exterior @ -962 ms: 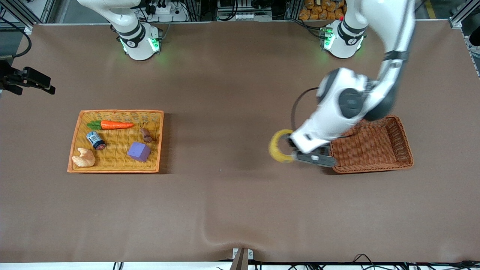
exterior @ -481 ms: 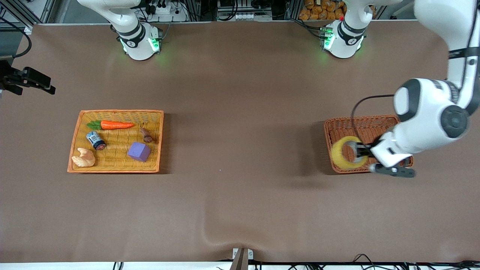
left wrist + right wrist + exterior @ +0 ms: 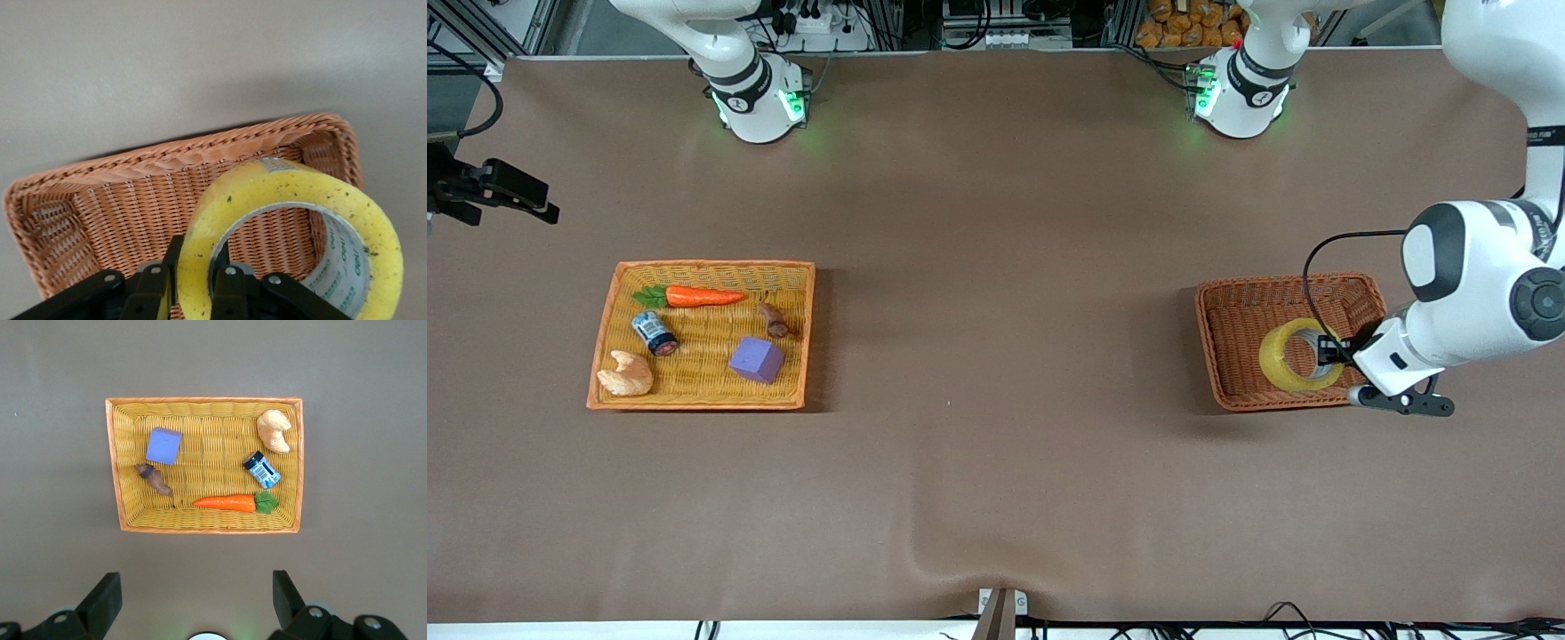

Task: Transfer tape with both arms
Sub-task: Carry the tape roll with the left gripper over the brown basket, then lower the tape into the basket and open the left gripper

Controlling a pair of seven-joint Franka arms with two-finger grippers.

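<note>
Two wicker baskets are set on the brown table. Over the brown basket, at the left arm's end, the yellow tape roll is held tilted by the left gripper, its fingers clamped on the roll's wall. The right gripper is spread wide above the table beside the yellow basket, where a carrot, purple block, small can and bread piece are kept.

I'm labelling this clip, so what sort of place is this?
Probably a robotics lab: two bench-mounted arms, the left gripper holding the tape over a brown wicker basket, and toy food in the yellow basket.
</note>
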